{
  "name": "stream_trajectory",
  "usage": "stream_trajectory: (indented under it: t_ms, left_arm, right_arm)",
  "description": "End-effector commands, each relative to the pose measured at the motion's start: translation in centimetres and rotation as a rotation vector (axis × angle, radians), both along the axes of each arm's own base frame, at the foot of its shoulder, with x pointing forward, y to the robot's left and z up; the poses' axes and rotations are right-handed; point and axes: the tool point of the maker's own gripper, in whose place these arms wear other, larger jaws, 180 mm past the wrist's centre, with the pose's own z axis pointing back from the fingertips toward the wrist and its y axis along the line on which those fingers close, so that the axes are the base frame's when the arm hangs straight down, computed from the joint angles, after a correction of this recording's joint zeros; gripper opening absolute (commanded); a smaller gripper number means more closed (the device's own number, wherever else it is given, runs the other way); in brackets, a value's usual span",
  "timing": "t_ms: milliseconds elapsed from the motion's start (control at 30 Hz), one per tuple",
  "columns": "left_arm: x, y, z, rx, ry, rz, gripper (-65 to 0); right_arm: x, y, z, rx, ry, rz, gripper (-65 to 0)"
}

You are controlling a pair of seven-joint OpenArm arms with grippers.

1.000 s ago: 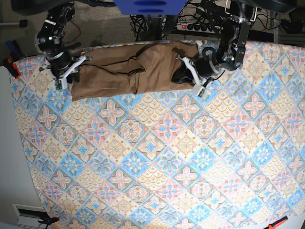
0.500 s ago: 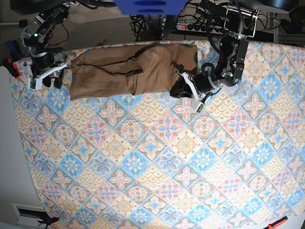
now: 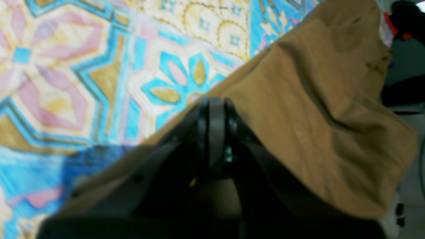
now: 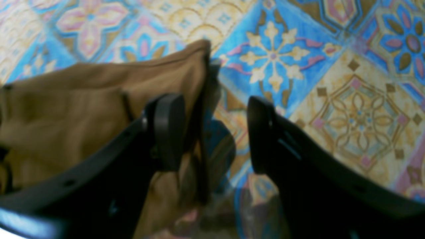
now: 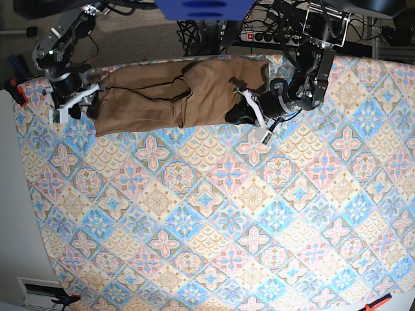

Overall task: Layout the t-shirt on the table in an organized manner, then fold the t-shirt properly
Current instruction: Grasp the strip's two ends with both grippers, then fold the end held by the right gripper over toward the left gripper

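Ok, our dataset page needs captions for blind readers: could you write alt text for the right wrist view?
Two black fingers of the open right gripper stand apart over the edge of a tan-brown t-shirt. The shirt lies on the left; the table, covered in blue, pink and cream floral tiles, fills the right.

The bench [image 5: 214,220] has lots of open room in the middle and at the near side, so an end effector could move there with nothing in the way. The shirt [image 5: 162,94] lies along the far edge. The left end effector [image 5: 249,116] sits at one end of it and the right end effector [image 5: 74,107] at the other. Behind the far edge, wires [image 5: 207,32] and a power strip [image 5: 272,37] crowd the space
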Motion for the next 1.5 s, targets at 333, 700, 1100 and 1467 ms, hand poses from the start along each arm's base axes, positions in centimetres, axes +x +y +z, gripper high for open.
stream_trajectory:
  t_ms: [333,700,1100,1467]
  left_arm:
    - [0.2,0.2,0.5,0.004,-0.017,-0.006,-65.0]
    - [0.5,0.2,0.7,0.002,-0.023,-0.006,-65.0]
    - [0.5,0.0,0.7,0.000,-0.024,-0.009,-65.0]
    - [0.1,-0.1,0.5,0.000,-0.017,-0.011,-65.0]
  right_arm:
    - [-4.0,-1.2,-4.9,0.092,0.235,-0.060,-35.7]
    - [-8.0,-1.3,-6.8,0.102,0.461,-0.057,-35.7]
    - [-7.0,0.7,-7.1,0.104,0.502,0.028,-35.7]
    - [-5.8,3.1,-7.2,0.096,0.501,0.130,-35.7]
